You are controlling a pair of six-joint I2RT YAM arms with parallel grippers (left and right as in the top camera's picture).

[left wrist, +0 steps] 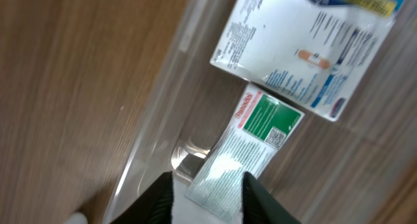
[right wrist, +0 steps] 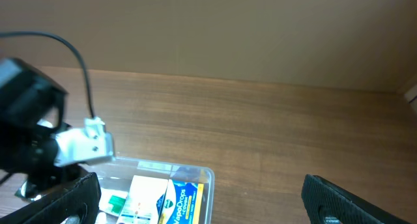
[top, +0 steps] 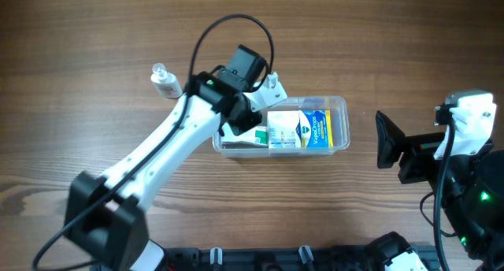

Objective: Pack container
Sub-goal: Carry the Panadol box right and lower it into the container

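Container (top: 340,105) rests on the brown wood-grain surface (top: 79,105), beige wall (right wrist: 228,28) beyond; left pincer (left wrist: 208,198) is empty above a green-and-white box (left wrist: 260,123) inside it, right pincer (right wrist: 202,201) released.

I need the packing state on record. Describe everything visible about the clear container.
The container is a clear, see-through plastic tub, rectangular with rounded corners and a rim. It sits upright and open-topped on the wooden table, right of centre, its long side running left to right. Inside lie a blue-and-white box, a white box and a green-and-white box. The last is below the fingers of the left gripper, which is above the tub's left end.
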